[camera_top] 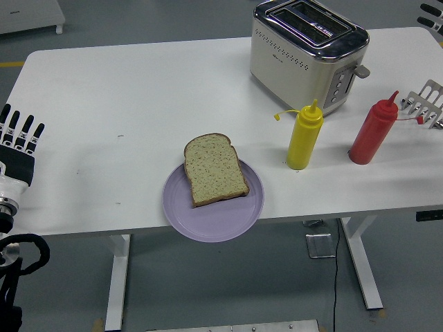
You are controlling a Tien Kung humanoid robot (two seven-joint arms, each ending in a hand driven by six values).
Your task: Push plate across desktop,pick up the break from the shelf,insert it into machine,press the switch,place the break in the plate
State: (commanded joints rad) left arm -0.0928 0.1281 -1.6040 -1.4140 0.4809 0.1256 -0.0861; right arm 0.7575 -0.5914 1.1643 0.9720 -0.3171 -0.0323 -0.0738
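A slice of bread (214,170) lies flat on the lilac plate (228,216), which juts out over the table's near edge. The silver toaster (308,52) stands at the back with both slots empty, and its lever (361,70) is on the right side. A wire rack (428,104) holding no bread shows at the right edge. My left hand (19,135) rests at the left edge with its fingers straight and spread, holding nothing, far from the plate. Only dark tips of my right hand (430,14) show in the top right corner.
A yellow squeeze bottle (304,135) and a red squeeze bottle (374,128) stand in front of the toaster, between the plate and the rack. A small dark speck (120,136) marks the white table (124,97) left of the plate.
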